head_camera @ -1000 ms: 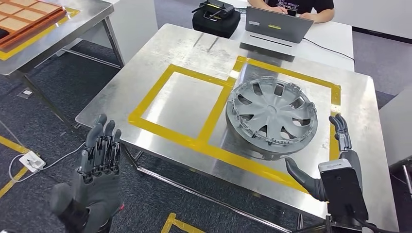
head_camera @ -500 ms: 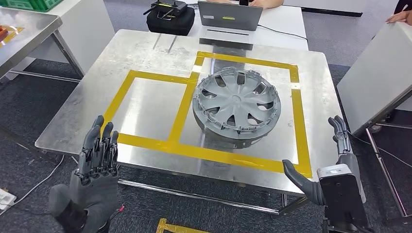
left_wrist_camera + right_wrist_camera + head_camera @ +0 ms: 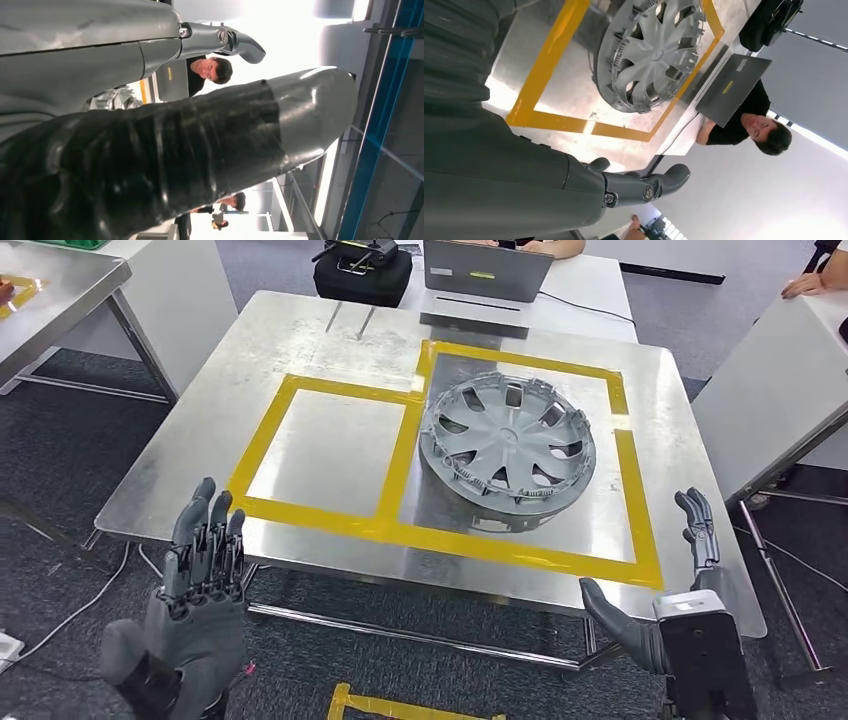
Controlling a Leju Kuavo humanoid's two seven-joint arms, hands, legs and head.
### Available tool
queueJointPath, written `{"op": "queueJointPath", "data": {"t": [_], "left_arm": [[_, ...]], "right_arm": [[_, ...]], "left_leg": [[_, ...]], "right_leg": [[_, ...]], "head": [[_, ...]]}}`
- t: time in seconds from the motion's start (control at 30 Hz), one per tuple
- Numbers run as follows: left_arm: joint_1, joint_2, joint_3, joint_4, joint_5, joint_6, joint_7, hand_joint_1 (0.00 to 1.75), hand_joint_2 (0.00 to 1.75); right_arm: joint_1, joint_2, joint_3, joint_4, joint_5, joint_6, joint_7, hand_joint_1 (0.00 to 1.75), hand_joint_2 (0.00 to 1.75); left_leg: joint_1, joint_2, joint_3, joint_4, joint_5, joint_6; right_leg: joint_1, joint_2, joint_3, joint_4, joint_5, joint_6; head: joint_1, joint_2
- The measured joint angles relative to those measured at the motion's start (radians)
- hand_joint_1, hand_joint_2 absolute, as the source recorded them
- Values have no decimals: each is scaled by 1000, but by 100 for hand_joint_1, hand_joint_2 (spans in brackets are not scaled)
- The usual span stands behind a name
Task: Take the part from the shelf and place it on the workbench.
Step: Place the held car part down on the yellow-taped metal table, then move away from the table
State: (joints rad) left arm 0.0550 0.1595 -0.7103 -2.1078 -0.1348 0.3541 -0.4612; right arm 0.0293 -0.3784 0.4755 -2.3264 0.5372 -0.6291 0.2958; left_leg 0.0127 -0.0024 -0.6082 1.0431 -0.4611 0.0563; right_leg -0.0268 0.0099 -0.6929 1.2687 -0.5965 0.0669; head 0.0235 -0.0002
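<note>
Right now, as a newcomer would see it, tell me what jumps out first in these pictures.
The grey wheel cover lies flat on the steel workbench, inside the right-hand square of yellow tape. Nearer the camera, the left hand and right hand are raised with fingers apart, holding nothing, short of the bench's near edge. Beyond the far edge sit a laptop and a black case.
</note>
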Motion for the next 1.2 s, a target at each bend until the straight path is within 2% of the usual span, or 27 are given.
{"op": "queueJointPath", "data": {"t": [0.03,0.07,0.1,0.17,0.2,0.23,0.3,0.33,0.37,0.4,0.47,0.5,0.53,0.57,0.6,0.67,0.7,0.73,0.83,0.87,0.9,0.93,1.0,1.03,1.07,1.1,1.2], "left_arm": [[0,0,0,0,0,1,0,0,0],[0,0,0,0,1,2,0,0,0],[-1,0,0,0,2,2,0,0,0],[-3,-1,0,0,3,0,0,0,0],[-4,-1,0,0,4,0,0,0,0],[-5,-2,0,0,4,-1,0,0,0],[-8,-2,0,0,4,-2,0,0,0],[-9,-2,0,-1,4,-3,0,0,0],[-11,-2,0,-1,5,-4,0,0,0],[-13,-1,0,-1,6,-6,1,0,0],[-14,-1,0,0,9,-9,4,0,0],[-15,0,0,0,10,-9,6,0,0],[-15,0,0,0,11,-10,9,0,0],[-15,0,0,0,12,-10,12,0,0],[-16,0,0,0,14,-10,14,0,0],[-18,0,0,0,15,-10,18,0,0],[-19,0,0,-1,16,-10,19,0,0],[-20,0,0,-3,16,-10,20,0,0],[-22,0,1,-5,17,-15,23,0,0],[-24,-1,1,-5,17,-17,25,0,0],[-27,-1,1,-5,18,-20,28,0,0],[-31,-1,1,-5,18,-21,29,0,0],[-35,-1,1,-5,18,-24,32,0,0],[-36,-1,1,-5,18,-24,34,0,0],[-36,-1,1,-5,18,-25,35,0,0],[-37,-1,1,-5,18,-25,37,0,0],[-41,-1,1,-5,18,-26,42,0,0]], "right_arm": [[0,0,2,1,-19,-1,-7,0,175],[0,0,3,2,-48,-1,-20,0,175],[-1,0,5,2,-89,-1,-39,0,175],[-6,1,10,5,-186,1,-83,0,175],[-9,1,12,7,-224,2,-103,0,175],[-12,2,13,10,-248,2,-116,0,175],[-14,4,16,15,-267,3,-127,0,175],[-15,4,17,18,-276,3,-131,0,175],[-16,5,18,21,-285,3,-136,0,175],[-16,7,20,25,-295,2,-146,0,175],[-13,15,23,35,-313,-8,-172,0,175],[-10,19,25,42,-321,-15,-186,0,175],[-7,24,27,48,-330,-21,-198,0,175],[-4,27,30,55,-339,-24,-210,0,175],[-3,31,33,62,-350,-26,-220,0,175],[-3,38,39,72,-374,-26,-242,0,175],[-3,41,41,76,-380,-25,-252,0,175],[-3,43,43,79,-378,-25,-261,0,175],[-1,52,49,89,-381,-25,-322,0,175],[0,56,52,91,-402,-24,-360,0,175],[1,60,54,93,-425,-21,-400,0,175],[2,65,57,94,-446,-18,-434,0,175],[4,75,61,99,-470,-16,-472,0,175],[5,80,63,101,-483,-15,-484,0,175],[7,85,64,105,-501,-15,-499,0,175],[9,91,66,107,-528,-13,-519,0,175],[12,104,68,113,-617,2,-582,0,175]], "left_leg": [[-6,2,-9,0,6,3],[-13,4,-17,0,12,5],[-19,6,-23,0,18,8],[-28,8,-34,-1,32,9],[-28,10,-38,-3,39,6],[-26,13,-40,-5,45,2],[-21,17,-41,-15,59,-10],[-21,16,-43,-16,60,-15],[-22,12,-51,-8,47,-21],[-21,9,-64,21,17,-28],[-11,4,-100,129,-69,-44],[-5,4,-111,183,-102,-52],[1,4,-108,212,-117,-60],[7,4,-87,204,-115,-67],[13,4,-47,162,-100,-74],[21,-1,40,38,-76,-85],[22,-4,62,2,-72,-79],[21,-7,68,-11,-72,-70],[17,-4,53,-1,-57,-34],[16,-2,50,-1,-49,-25],[16,1,44,-2,-40,-17],[15,2,36,-3,-31,-11],[8,3,14,-2,-11,-6],[3,4,0,-1,-1,-4],[-1,4,-12,-1,7,-3],[-6,4,-22,0,15,-2],[-13,6,-41,-3,38,-3]], "right_leg": [[5,0,0,22,-8,-6],[11,0,19,6,1,-15],[20,0,57,-46,22,-28],[37,-9,138,-182,54,-64],[45,-15,161,-228,63,-78],[51,-20,169,-250,65,-88],[56,-21,166,-266,84,-97],[53,-22,171,-280,100,-95],[47,-22,173,-295,117,-94],[41,-22,173,-309,136,-90],[33,-23,157,-315,161,-81],[30,-23,144,-314,171,-76],[26,-23,131,-312,179,-70],[21,-22,118,-308,186,-64],[14,-22,104,-301,192,-57],[6,-20,77,-278,199,-40],[5,-18,67,-267,201,-32],[5,-17,61,-258,203,-24],[1,-15,51,-256,212,-9],[0,-14,41,-243,196,-6],[-1,-15,25,-210,164,-4],[0,-15,7,-157,117,-4],[2,-15,-22,-29,27,-6],[3,-15,-23,13,5,-10],[7,-15,-7,21,2,-16],[12,-15,26,-8,14,-26],[38,-20,165,-204,57,-73]], "head": [[5,0],[8,0],[10,0],[9,0],[6,0],[4,0],[8,0],[13,0],[14,0],[11,0],[-1,0],[-6,0],[-11,0],[-14,0],[-17,0],[-26,0],[-31,0],[-32,0],[-21,0],[-16,0],[-11,0],[-4,0],[9,0],[14,0],[17,0],[19,0],[18,0]]}}
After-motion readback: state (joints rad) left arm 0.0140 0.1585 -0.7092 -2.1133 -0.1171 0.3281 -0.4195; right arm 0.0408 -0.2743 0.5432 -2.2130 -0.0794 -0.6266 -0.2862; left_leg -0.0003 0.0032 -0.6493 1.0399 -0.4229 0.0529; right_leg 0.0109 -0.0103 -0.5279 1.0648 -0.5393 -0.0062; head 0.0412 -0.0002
